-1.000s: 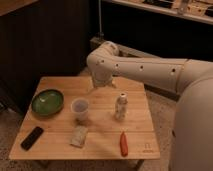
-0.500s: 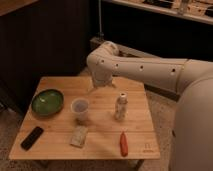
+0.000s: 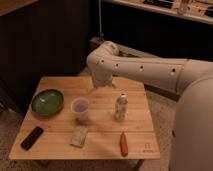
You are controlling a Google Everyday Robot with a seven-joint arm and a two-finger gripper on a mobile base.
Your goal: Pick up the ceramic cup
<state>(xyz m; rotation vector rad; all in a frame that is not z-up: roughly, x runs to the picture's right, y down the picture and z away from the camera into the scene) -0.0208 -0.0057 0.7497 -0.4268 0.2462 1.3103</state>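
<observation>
Status: gripper (image 3: 98,85) hangs over the far side of the table (image 3: 145,150), just behind the ceramic cup (image 3: 80,108). I'd guess it is staged high so I can drop in without clipping the green bowl (image 3: 48,101) on one side or the white bottle (image 3: 120,106) on the other; it is open. The ceramic cup stands upright near mid-table, untouched and apart from both neighbours, and versus half a second ago I see nothing shifted, arm included.
</observation>
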